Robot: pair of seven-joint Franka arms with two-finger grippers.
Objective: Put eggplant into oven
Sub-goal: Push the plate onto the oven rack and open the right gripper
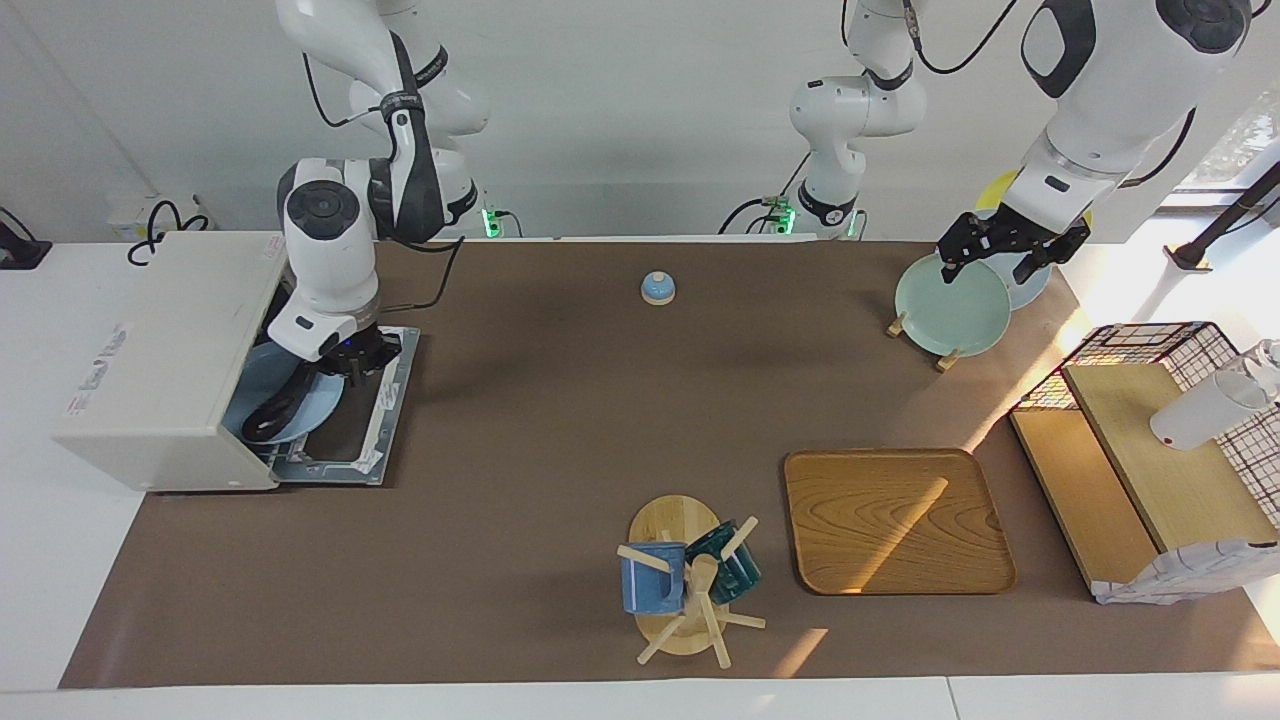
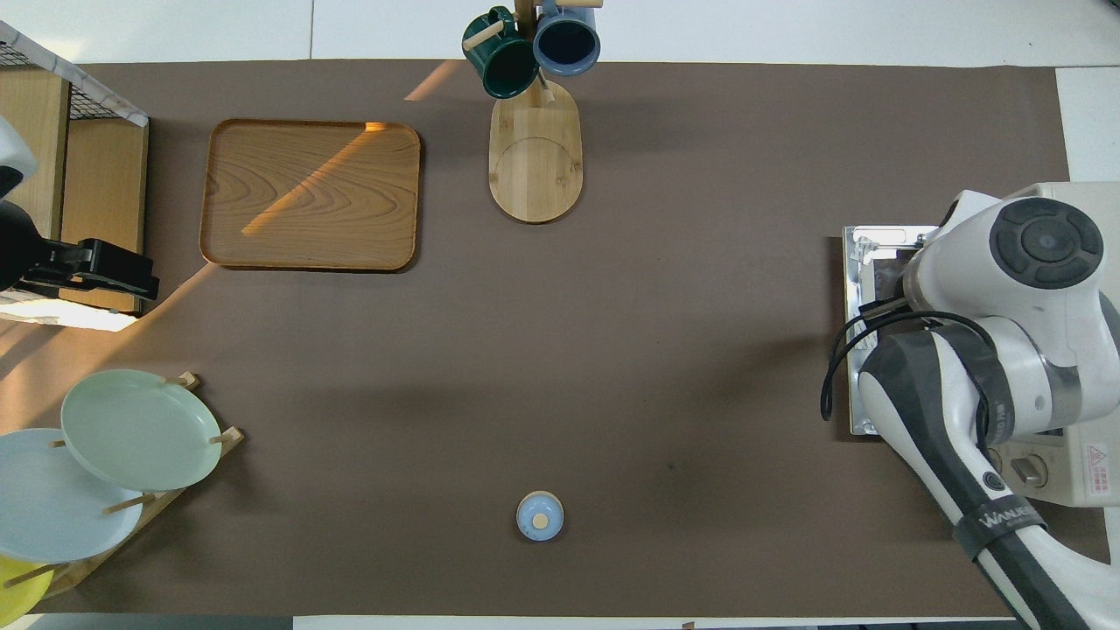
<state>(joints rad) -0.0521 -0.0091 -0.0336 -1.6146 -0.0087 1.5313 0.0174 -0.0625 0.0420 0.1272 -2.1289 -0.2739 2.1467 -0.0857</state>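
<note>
Cream-white oven [image 1: 165,360] stands open, pale-blue plate [image 1: 300,405] inside carrying glossy dark eggplant [image 1: 275,415]. Right gripper [image 1: 345,365] at its mouth, grip indiscernible; left gripper [image 1: 1005,250] spread, empty.

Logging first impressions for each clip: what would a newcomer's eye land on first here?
First, the right end effector at the mouth of the open oven, where a blue plate carrying the dark eggplant sits half inside, above the lowered door. Next, the left end effector, waiting near the wooden box at the left arm's end of the table.
</note>
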